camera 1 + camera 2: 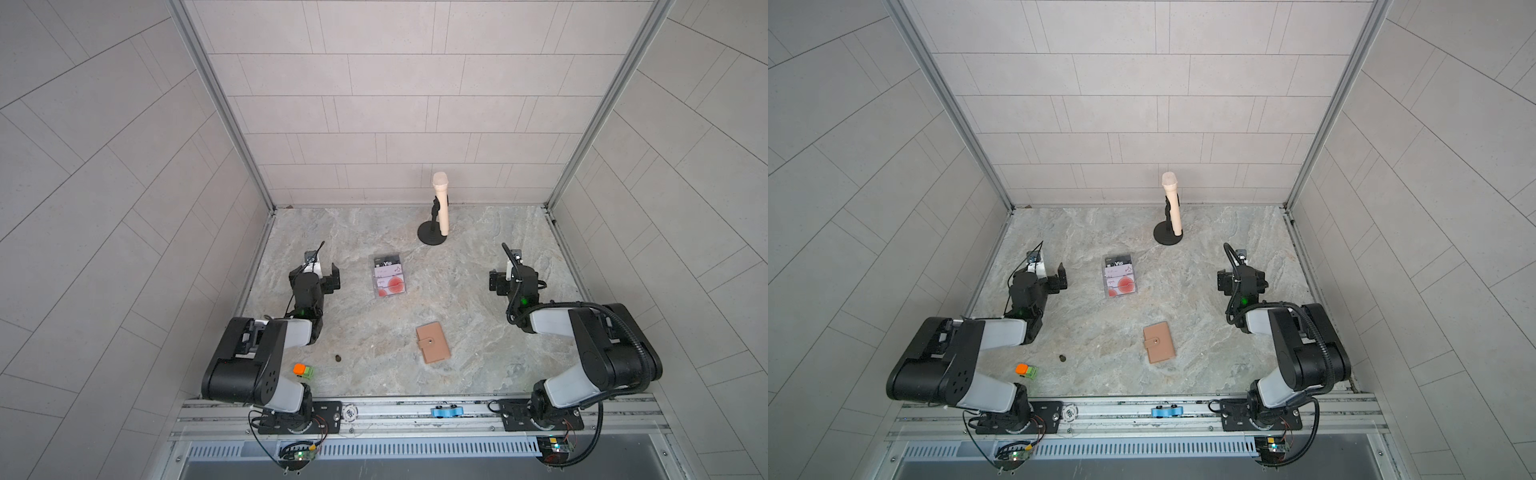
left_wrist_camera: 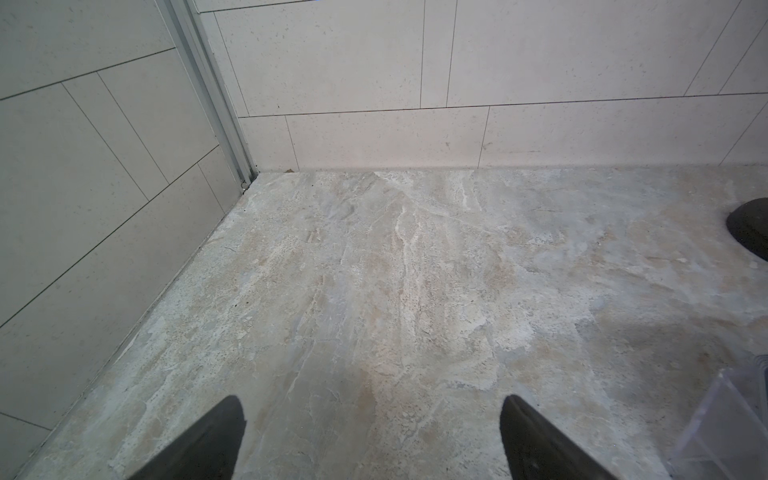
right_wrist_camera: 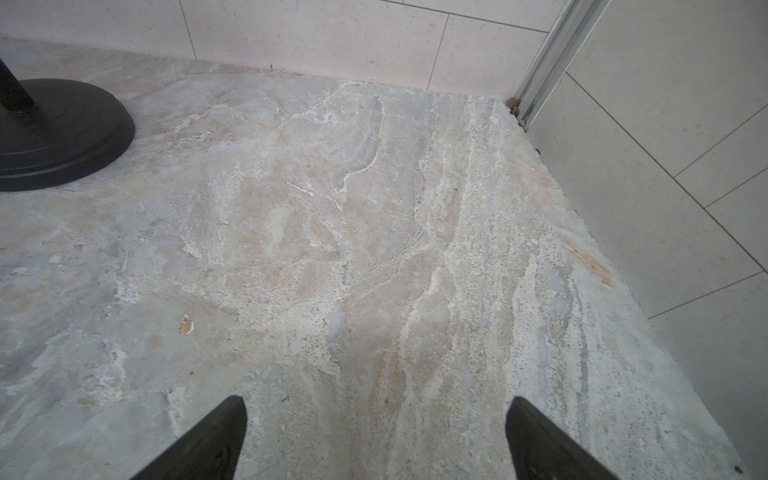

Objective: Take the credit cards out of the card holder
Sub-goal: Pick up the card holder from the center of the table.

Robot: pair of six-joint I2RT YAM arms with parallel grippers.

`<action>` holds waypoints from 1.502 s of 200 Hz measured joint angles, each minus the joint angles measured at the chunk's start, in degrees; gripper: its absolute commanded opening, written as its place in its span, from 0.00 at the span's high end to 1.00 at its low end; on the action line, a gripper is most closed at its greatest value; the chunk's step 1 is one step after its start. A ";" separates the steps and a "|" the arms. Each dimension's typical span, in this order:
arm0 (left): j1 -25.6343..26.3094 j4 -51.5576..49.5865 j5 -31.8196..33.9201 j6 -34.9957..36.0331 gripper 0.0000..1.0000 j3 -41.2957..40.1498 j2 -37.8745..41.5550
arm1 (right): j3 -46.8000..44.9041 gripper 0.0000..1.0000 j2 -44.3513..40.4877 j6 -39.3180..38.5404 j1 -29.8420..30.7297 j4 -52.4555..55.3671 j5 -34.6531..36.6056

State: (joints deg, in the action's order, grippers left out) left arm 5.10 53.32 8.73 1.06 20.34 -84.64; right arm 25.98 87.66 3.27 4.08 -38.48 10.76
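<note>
In front of the black round stand with the cream microphone [image 1: 432, 239], on the side nearer the robot, the tan-pink leather card holder [image 1: 433, 344] is lying flat on the grey stone tabletop [image 1: 478, 365]. Its snap tab is looking shut. Also nearer the robot than the stand, but toward the left arm, three credit cards [image 1: 389, 277] are showing inside a clear plastic box [image 2: 723, 419]: one dark grey, one pale pink, one white with red circles. I cannot tell if any card is hiding inside the shut holder.

The left pincer [image 2: 372, 401] is hanging wide open and holding nothing, well off to one side of the stand. The right pincer [image 3: 376, 399] is doing the same on the other side. Both are well apart from the holder.

Here is what I am worrying about. A pincer may go for the clear box, because the cards are showing there. The holder is lying loose, so it may slide when one pincer is pulling the tab alone. Cards are thin and flat, so they may slip out of a pinch.
</note>
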 measured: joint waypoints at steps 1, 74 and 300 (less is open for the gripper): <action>0.00 -0.02 0.02 0.00 0.00 0.00 0.02 | 0.07 0.01 -0.02 0.02 0.00 0.15 0.02; 9.25 -24.00 11.23 -0.37 0.00 9.53 17.57 | 16.48 0.04 -9.38 6.43 0.55 29.53 3.43; 55.58 -59.32 -6.49 -29.92 0.08 7.85 29.57 | 13.00 0.24 -28.46 23.39 17.75 73.94 -37.09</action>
State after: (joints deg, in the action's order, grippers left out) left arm 60.69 -6.00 2.24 -28.86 28.18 -55.07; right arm 38.98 59.20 26.65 21.82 35.46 -26.33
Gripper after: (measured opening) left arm 0.938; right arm 0.760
